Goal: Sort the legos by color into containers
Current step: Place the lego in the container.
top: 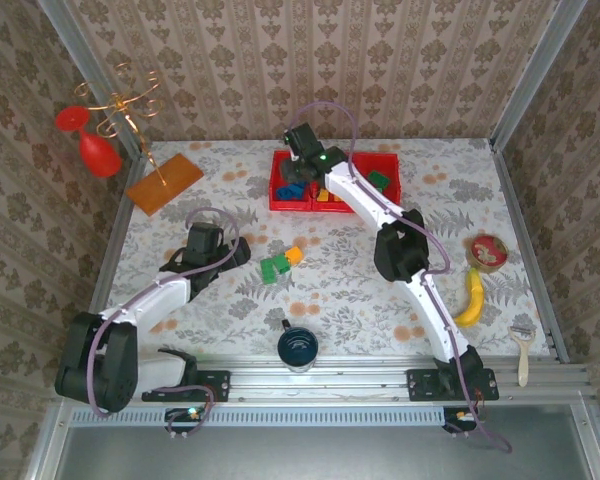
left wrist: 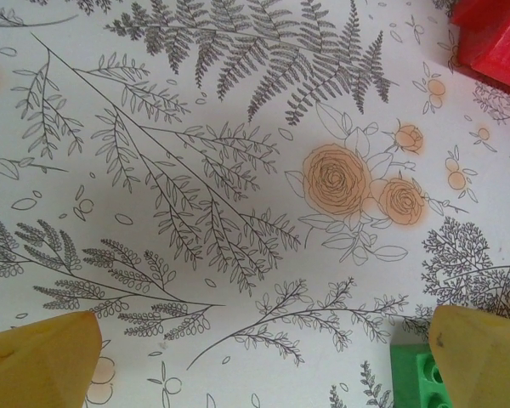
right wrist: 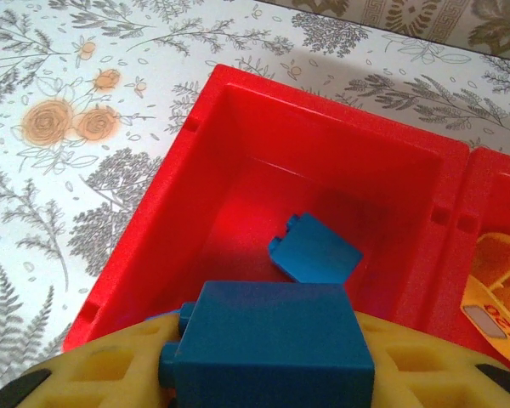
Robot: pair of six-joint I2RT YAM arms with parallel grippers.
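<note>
My right gripper [right wrist: 272, 361] is shut on a blue lego [right wrist: 272, 340] and hangs over the left compartment of the red tray [right wrist: 153, 221]. Another blue lego [right wrist: 316, 249] lies on that compartment's floor. From above, my right gripper [top: 300, 165] is at the tray's [top: 390, 160] left end; orange pieces [top: 328, 196] fill the middle compartment and a green lego [top: 378, 180] the right one. Two green legos [top: 274, 268] and an orange lego [top: 294, 255] lie mid-table. My left gripper [top: 242, 251] stands open just left of them, one green lego [left wrist: 416, 378] beside its right fingertip [left wrist: 480, 357].
A dark blue cup [top: 298, 347] stands near the front edge between the arm bases. A banana [top: 472, 297], a bowl and a brush [top: 523, 352] lie at the right. An orange board [top: 165, 182] with a gold stand and red glass [top: 98, 152] occupies the back left.
</note>
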